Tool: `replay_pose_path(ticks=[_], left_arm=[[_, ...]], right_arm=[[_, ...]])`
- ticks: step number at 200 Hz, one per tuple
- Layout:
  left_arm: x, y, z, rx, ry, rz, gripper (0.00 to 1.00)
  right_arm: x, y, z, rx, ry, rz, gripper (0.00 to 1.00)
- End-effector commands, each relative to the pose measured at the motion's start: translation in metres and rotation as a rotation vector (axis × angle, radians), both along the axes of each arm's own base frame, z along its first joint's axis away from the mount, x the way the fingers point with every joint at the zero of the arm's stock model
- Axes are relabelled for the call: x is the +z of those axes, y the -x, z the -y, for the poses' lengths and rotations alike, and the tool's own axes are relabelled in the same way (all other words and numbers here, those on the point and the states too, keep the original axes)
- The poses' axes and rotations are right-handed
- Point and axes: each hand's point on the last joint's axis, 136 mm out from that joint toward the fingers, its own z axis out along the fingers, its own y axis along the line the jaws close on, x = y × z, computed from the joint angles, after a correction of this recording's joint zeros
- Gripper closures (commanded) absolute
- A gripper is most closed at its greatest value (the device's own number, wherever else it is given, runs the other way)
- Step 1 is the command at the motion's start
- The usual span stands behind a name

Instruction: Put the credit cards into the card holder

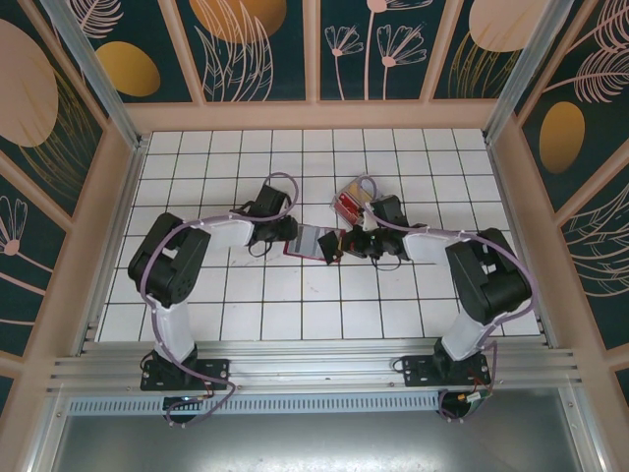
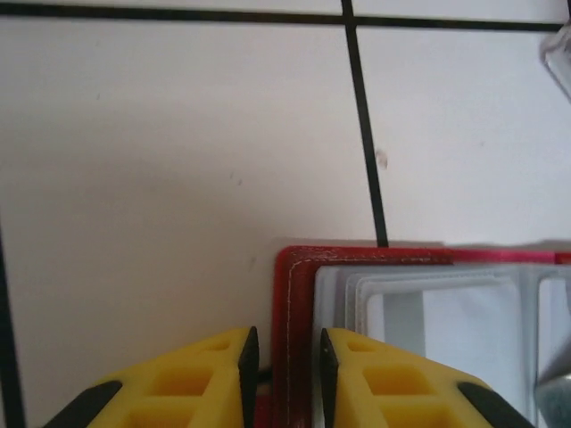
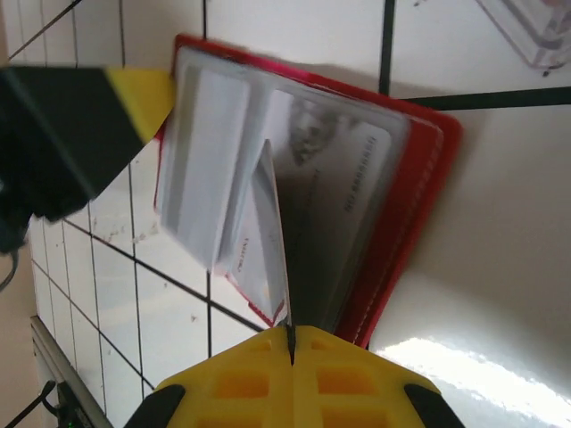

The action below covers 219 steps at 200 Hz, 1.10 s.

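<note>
The red card holder (image 1: 307,240) lies open on the tiles, its clear inner sleeves (image 2: 446,312) facing up. My left gripper (image 2: 285,357) points down over its left edge. The jaws stand a narrow gap apart, with the red rim (image 2: 299,294) between the pads. My right gripper (image 3: 291,334) is shut on a thin white-and-red credit card (image 3: 272,232), seen edge-on. The card's far end sits among the sleeves of the card holder (image 3: 419,196). In the top view the right gripper (image 1: 339,246) is at the holder's right side and the left gripper (image 1: 293,234) is at its left.
A clear plastic box (image 1: 352,204) with a red card in it sits just behind the card holder, near the right arm. Its corner shows as the clear box (image 3: 526,31) and again (image 2: 560,53). The left gripper's yellow finger (image 3: 138,94) is close to the sleeves.
</note>
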Motion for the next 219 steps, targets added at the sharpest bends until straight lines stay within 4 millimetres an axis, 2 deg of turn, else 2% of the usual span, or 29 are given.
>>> replay_pose_path(ticks=[1,11,41,95,129,188,219], left_arm=[[-0.011,0.025,-0.012,0.021,-0.011,-0.07,0.73],[-0.015,0.034,-0.017,0.029,-0.01,-0.084,0.73],[-0.015,0.039,-0.016,0.035,0.014,-0.089,0.73],[-0.017,0.037,-0.013,0.031,0.021,-0.091,0.72],[-0.018,0.036,-0.011,0.028,0.029,-0.091,0.72],[-0.021,0.038,-0.012,0.031,0.029,-0.096,0.71],[-0.021,0.038,-0.011,0.031,0.035,-0.098,0.71]], right_arm=[[0.002,-0.01,-0.009,-0.01,-0.035,0.014,0.99],[0.003,-0.013,-0.01,-0.012,-0.04,0.019,0.99],[0.004,-0.018,-0.017,-0.006,-0.075,0.014,0.99],[0.001,-0.02,-0.034,0.034,-0.101,0.002,0.99],[-0.001,-0.022,-0.037,0.038,-0.115,-0.004,0.99],[-0.008,-0.013,-0.054,0.091,-0.111,-0.024,1.0],[-0.01,-0.013,-0.055,0.095,-0.092,-0.015,1.0]])
